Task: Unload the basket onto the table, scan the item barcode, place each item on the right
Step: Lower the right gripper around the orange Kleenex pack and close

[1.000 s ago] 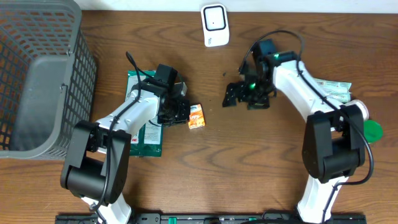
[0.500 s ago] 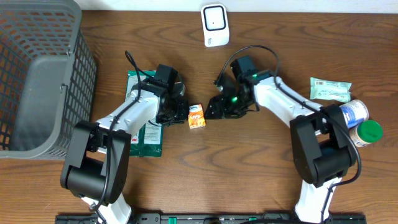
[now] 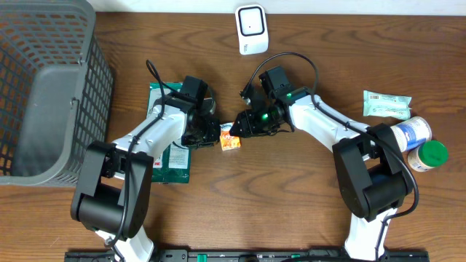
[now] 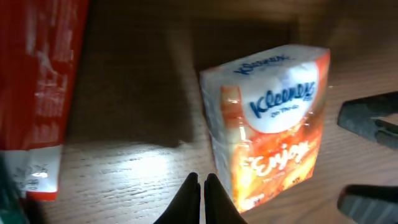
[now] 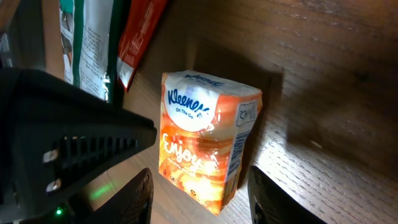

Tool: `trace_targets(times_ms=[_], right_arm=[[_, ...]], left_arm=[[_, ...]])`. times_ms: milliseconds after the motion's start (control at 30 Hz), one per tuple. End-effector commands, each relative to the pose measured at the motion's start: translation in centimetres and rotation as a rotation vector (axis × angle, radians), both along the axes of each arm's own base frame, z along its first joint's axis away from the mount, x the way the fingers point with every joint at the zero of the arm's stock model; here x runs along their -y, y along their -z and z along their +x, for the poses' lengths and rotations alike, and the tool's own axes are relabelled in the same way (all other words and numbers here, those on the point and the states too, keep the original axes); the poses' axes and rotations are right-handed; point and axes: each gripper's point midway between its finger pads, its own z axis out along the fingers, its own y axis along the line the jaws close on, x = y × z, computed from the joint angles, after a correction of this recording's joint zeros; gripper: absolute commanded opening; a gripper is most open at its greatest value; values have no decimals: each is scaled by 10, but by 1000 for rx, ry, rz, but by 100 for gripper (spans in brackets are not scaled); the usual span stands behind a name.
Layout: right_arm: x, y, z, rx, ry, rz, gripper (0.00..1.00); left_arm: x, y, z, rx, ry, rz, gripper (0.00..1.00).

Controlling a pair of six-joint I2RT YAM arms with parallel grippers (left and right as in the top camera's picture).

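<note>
Entry: tissue pack (image 3: 230,136), mid-table, flat on the wood; scan not yet begun.

By my reading nothing is done so far: the pack is unlifted. I have the left gripper (image 3: 211,131) just beside it on the left-edge side, jaws pressed together on nothing. The right gripper (image 3: 244,125) sits over it from the right-edge side, jaws partly apart with a finger on each flank, and I see no firm contact. Left to do: grip, lift, and present the barcode to the scanner (image 3: 251,29) at the table's far edge. The pack lies printed face up, its long axis running roughly from near edge to far edge, logo end toward the scanner (no barcode on the top face; a small side panel is too fine to read).
</note>
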Motion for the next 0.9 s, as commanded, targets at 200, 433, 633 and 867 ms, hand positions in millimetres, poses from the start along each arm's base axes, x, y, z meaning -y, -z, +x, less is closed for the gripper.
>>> trace_targets(times_ms=[200, 433, 633, 867], right_arm=[[2, 2, 1, -5, 14, -4, 44], [10, 2, 7, -22, 58, -2, 43], [10, 2, 7, -22, 58, -3, 43], [10, 2, 7, -23, 58, -5, 49]], left_arm=[[36, -47, 7, 44, 58, -236, 7], [25, -26, 12, 66, 45, -160, 7], [26, -3, 15, 45, 43, -153, 8], [22, 22, 8, -21, 38, -128, 8]])
